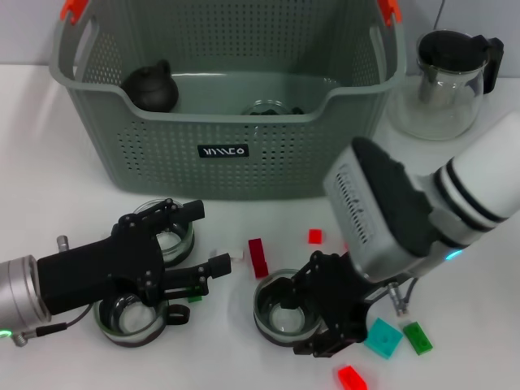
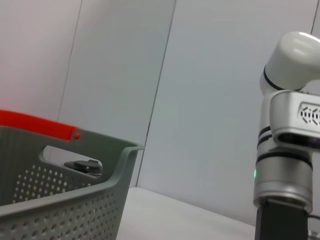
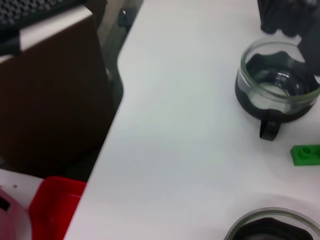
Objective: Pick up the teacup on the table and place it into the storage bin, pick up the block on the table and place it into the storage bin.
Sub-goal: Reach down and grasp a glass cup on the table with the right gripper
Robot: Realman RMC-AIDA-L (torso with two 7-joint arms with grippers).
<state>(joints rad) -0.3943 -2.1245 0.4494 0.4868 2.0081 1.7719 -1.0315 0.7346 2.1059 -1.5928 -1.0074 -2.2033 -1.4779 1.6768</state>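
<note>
My right gripper (image 1: 313,305) reaches down, fingers straddling the rim of a black-based glass teacup (image 1: 283,311) before the grey-green perforated storage bin (image 1: 236,154), red block (image 1: 258,257) beside; my left gripper (image 1: 195,256) hangs open.

White table (image 1: 49,162), smooth and plain. At the back, a grey-green perforated storage bin (image 1: 236,122); beside it toward the right, a glass teapot (image 1: 447,81) with black lid. Nearer the front, three glass teacups (image 1: 280,313) with dark bases, two of them left (image 1: 126,317) (image 1: 166,236). Scattered between and to the right: dark red block (image 1: 258,257), small red block (image 1: 315,236), teal block (image 1: 382,338), green block (image 1: 418,337), bright red block (image 1: 351,379).
</note>
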